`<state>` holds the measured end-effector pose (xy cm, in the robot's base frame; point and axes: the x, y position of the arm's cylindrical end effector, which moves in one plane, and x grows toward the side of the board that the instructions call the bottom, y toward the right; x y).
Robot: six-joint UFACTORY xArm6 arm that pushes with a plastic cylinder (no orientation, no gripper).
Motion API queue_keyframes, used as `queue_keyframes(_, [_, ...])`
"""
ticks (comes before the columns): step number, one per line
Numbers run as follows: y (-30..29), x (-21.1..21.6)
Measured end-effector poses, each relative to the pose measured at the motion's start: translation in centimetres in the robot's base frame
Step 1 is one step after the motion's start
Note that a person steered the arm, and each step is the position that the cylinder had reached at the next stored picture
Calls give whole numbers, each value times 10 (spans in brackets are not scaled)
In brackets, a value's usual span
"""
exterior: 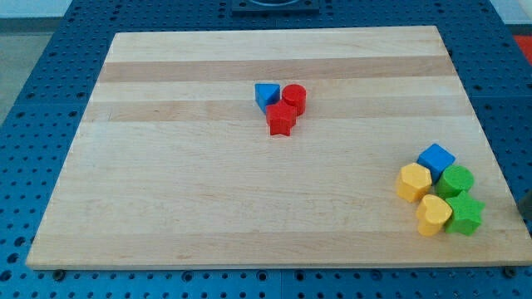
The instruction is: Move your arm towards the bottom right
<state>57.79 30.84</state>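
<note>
My tip (527, 218) barely shows at the view's right edge, carrying nothing, just right of the green star block (465, 215); light blocks would slide easily if nudged

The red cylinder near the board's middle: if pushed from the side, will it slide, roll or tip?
The red cylinder stands upright and squat, so it would probably slide, not roll. It touches the red star block, which would likely move too. My tip is not clearly visible.
</note>
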Motion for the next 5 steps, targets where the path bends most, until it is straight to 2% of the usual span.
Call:
queue_keyframes(1, [0,27])
queue_keyframes(2, [0,33])
queue_keyframes(5, [-20,32])
